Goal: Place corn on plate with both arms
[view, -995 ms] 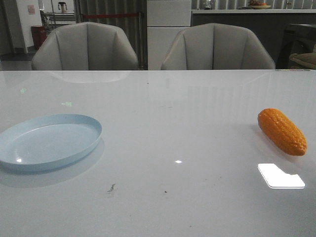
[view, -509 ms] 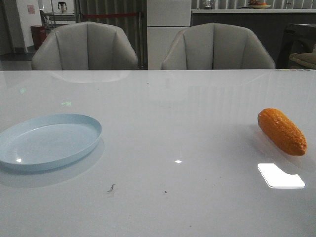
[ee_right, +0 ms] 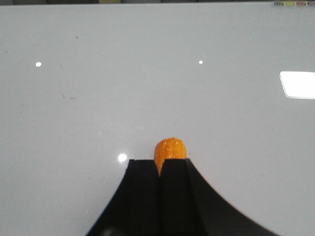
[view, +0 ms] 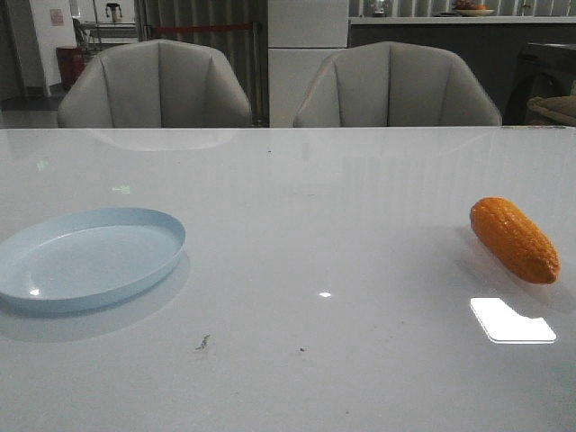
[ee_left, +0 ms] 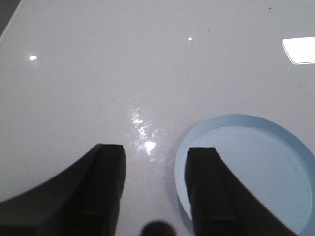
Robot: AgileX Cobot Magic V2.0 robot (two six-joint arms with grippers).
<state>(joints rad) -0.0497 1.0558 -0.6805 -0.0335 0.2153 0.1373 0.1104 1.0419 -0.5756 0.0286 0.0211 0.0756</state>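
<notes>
The orange corn (view: 513,240) lies on its side on the glossy white table at the right, tapered end toward the front. The pale blue plate (view: 85,259) sits empty at the left. Neither arm shows in the front view. In the left wrist view my left gripper (ee_left: 156,150) is open and empty above bare table, with the plate (ee_left: 251,167) partly behind one finger. In the right wrist view my right gripper (ee_right: 158,164) has its jaws closed together, holding nothing. One end of the corn (ee_right: 170,147) shows just beyond the fingertips; the rest is hidden by them.
Two grey chairs (view: 157,85) (view: 396,85) stand behind the table's far edge. A bright square light reflection (view: 511,320) lies on the table in front of the corn. Small dark specks (view: 203,342) mark the table near the front.
</notes>
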